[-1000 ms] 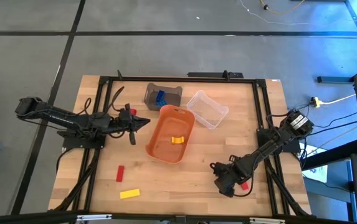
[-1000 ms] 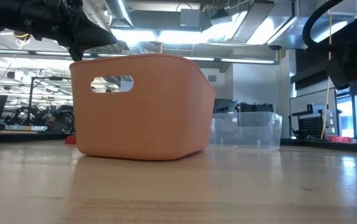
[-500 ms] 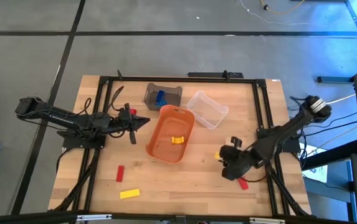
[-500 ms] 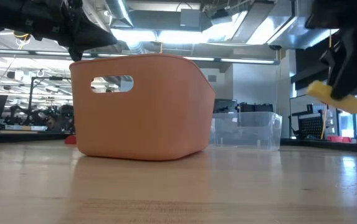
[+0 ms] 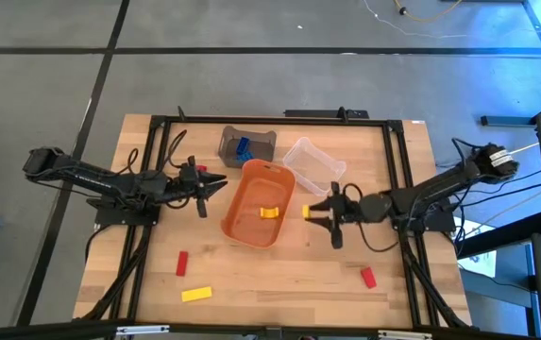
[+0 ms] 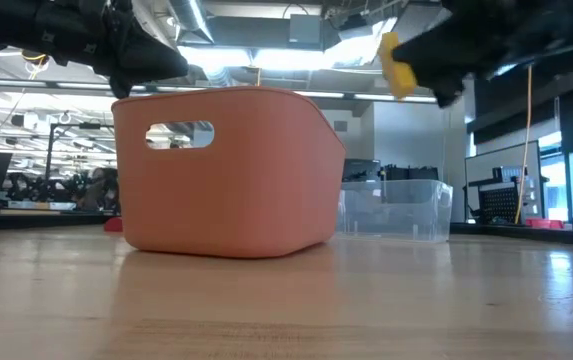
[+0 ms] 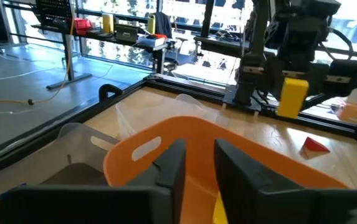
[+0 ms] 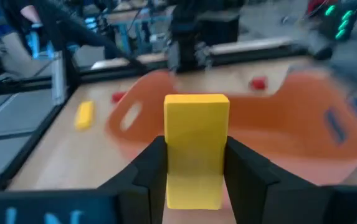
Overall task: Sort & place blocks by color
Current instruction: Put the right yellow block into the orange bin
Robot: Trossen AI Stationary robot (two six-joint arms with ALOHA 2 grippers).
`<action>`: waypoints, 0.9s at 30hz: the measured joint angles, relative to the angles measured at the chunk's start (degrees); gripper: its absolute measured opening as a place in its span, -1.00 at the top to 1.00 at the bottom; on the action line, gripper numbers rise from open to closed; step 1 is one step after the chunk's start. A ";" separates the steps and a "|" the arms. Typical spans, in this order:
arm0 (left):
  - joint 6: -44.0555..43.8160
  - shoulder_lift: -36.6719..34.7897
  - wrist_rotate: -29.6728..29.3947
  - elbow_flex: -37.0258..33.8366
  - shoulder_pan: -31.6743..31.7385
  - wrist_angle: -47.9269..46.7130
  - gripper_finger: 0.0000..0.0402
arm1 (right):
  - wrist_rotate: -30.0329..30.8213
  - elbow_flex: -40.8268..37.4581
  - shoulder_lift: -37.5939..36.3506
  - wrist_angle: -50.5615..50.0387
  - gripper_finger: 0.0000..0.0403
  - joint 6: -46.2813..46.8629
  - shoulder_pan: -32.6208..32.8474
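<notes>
An orange tub [image 5: 251, 225] stands mid-table with one yellow block [image 5: 269, 212] inside. My right gripper [image 5: 312, 212] hovers just right of the tub's rim, shut on another yellow block [image 8: 197, 140], which also shows in the low view [image 6: 398, 65]. My left gripper [image 5: 216, 183] waits at the tub's left rim, its fingers [image 7: 172, 165] apart with nothing between them. A red block [image 5: 182, 263], a yellow bar [image 5: 195, 295] and a second red block [image 5: 368, 277] lie flat on the table. A blue block [image 5: 243, 147] sits in the grey bin [image 5: 262, 142]. My right gripper pinches the yellow block's two opposite side faces [image 8: 169, 158] between its two fingers [image 8: 150, 168]. The fingers reach in nearly level from the table's right side. The block juts past the fingertips toward the tub and is lifted clear of the table, well above the tub's rim.
A clear plastic bin [image 5: 313, 165] stands behind the tub at its far right, next to the grey bin. A black frame [image 5: 157, 127] runs round the table. Bare wood lies along the near edge between the loose blocks.
My right gripper has risen from the table's near right, close to the red block, and travelled toward the orange tub. It has tipped from pointing down to nearly level. The yellow block has come up with it, lifted clear of the table.
</notes>
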 joint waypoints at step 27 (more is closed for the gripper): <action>1.53 0.00 1.77 0.00 -0.02 0.42 0.48 | -6.68 1.20 -0.01 11.36 0.39 -8.02 -9.66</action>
